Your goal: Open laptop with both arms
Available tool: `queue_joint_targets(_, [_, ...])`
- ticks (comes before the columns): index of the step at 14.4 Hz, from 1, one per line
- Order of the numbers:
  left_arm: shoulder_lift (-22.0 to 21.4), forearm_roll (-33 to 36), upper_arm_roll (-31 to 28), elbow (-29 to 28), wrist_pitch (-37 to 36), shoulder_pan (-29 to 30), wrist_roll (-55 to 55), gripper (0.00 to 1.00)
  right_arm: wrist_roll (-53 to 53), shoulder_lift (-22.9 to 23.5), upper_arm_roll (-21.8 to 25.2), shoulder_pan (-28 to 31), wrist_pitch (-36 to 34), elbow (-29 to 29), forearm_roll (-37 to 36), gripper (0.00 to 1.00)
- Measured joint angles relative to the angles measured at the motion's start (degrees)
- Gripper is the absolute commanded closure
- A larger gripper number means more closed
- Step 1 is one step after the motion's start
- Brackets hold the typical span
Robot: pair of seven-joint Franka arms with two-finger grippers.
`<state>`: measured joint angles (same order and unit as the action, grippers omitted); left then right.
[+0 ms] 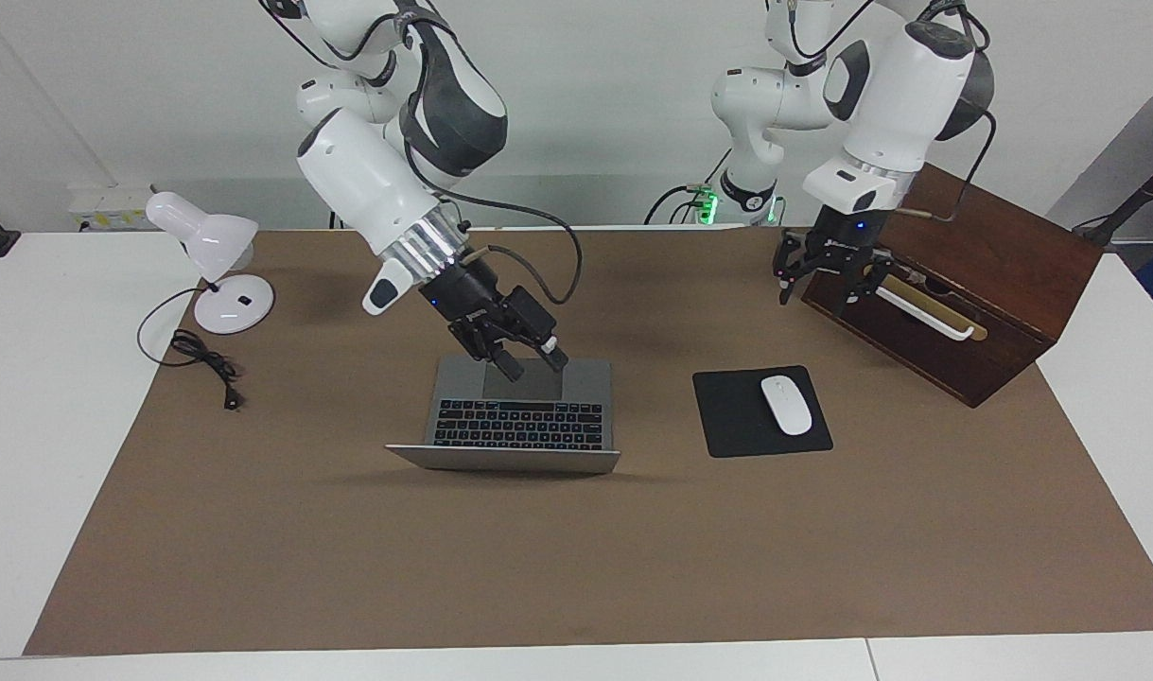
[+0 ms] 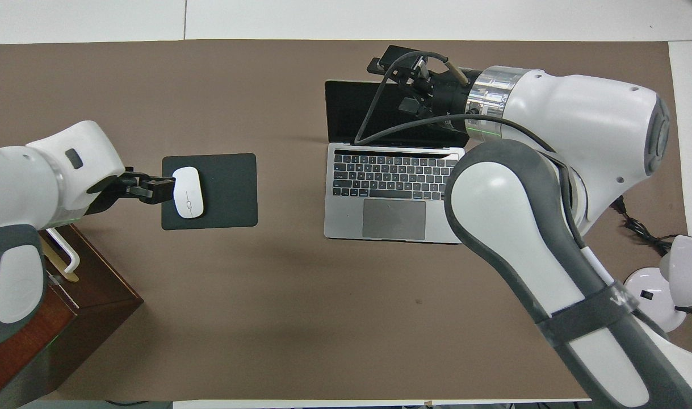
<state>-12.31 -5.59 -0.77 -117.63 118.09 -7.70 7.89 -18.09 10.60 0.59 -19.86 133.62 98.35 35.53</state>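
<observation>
The white lamp [image 1: 212,260] stands at the right arm's end of the table, well apart from my work. Next comes my right gripper [image 1: 536,367]. It is well above the hinge end of the laptop [image 1: 524,416], with the fingers spread apart and nothing between them. No fingertip touches the palm rest. The laptop lies on the brown mat [image 1: 576,567], between the lamp and the mouse pad [image 1: 727,421], and its lid already stands up from the keyboard.

I think the danger is here: if this gripper goes down, it presses the trackpad or the keys. If it sweeps toward the lid, the wrist cable may catch it, and the light base can slide or tip.

The white mouse [image 1: 786,405] rests on the pad. My left gripper [image 1: 825,279] moves through the air in front of the wooden box [image 1: 992,284], fingers apart, holding nothing.
</observation>
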Motion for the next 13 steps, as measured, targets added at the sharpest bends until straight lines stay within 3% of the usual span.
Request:
queue_joint_targets(6, [-1.0, 0.0, -0.1, 3.8, -3.8, 4.4, -0.3, 0.00, 5.6, -4.4, 0.0, 4.4, -21.8, -1.0, -13.6, 0.00])
queue_joint_targets(9, [-0.4, 2.0, -0.2, 11.1, -13.0, 5.8, -4.3, 0.00, 5.6, -7.1, 0.1, 6.1, -31.8, -1.4, -17.0, 0.00])
queue_joint_targets(13, [3.7, 2.7, 0.2, 22.1, -24.4, 5.9, -8.8, 0.00, 6.1, -10.7, 0.5, 9.2, -43.8, -2.0, -24.8, 0.00])
